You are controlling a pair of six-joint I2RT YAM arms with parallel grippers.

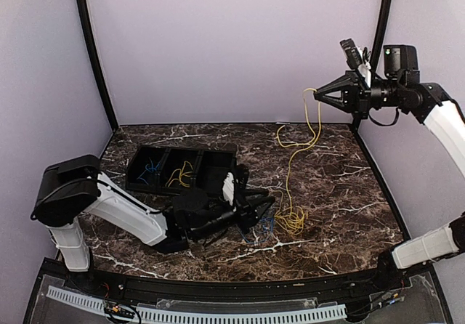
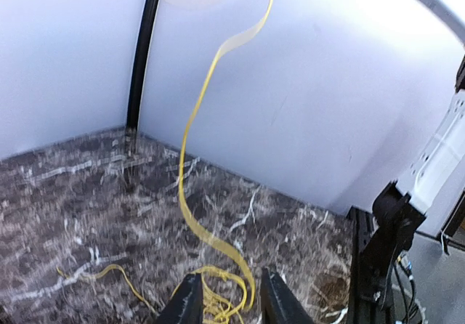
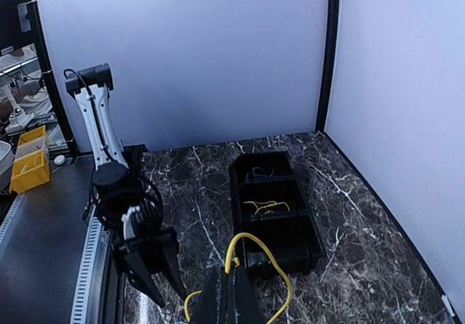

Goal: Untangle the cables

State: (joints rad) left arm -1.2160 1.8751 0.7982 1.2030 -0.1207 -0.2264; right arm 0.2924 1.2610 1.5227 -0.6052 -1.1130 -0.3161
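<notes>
Yellow cable hangs from the right fingers, pressed together on it high at two o'clock, likely to draw it free of its tangled end on the bench at five o'clock; left fingers, spread, are above and left of that tangle

left arm stretched low and forward, elbow bent near its base, left tool down low with fingers parted, right arm raised high, wrist turned inward, right tool clamped on the yellow cable
</notes>
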